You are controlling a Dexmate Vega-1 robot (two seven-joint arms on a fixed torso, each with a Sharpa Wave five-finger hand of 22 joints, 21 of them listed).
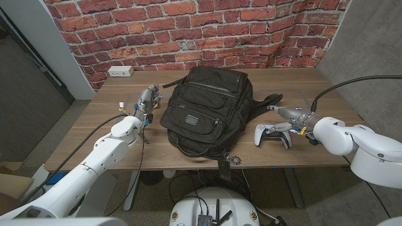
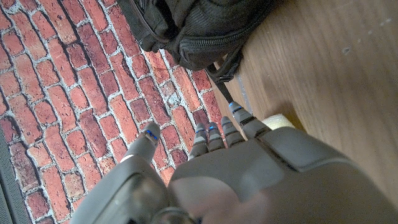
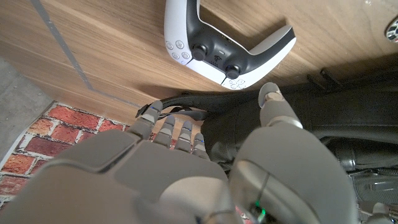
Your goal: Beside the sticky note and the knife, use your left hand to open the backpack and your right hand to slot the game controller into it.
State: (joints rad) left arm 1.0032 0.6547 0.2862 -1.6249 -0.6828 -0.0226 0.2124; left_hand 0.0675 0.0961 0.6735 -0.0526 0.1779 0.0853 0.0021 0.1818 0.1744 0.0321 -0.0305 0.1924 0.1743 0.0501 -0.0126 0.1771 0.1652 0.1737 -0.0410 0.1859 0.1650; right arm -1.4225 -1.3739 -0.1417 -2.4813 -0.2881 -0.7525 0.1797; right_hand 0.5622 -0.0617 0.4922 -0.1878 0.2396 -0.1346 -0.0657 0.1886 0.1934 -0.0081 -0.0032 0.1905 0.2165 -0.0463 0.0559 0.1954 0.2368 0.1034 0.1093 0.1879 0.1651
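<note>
Backpack (image 1: 206, 110) lies at the table's (image 1: 314, 94) middle. Game controller (image 1: 274, 135) on the table just right of the backpack, apart from it. Left hand (image 1: 147, 100) just left of the backpack. Right hand (image 1: 294, 117) right of the backpack, directly behind the controller. Power strip (image 1: 120, 71) far left of the backpack, at the wall.

Sticky note (image 2: 278, 119) mostly hidden behind left robot hand (image 2: 242, 168); backpack (image 2: 199, 28) cut off by edge.

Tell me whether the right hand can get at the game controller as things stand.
Probably yes. The right hand is open just beside the game controller, which lies bare on the table with nothing on top; the backpack sits to its other side.
</note>
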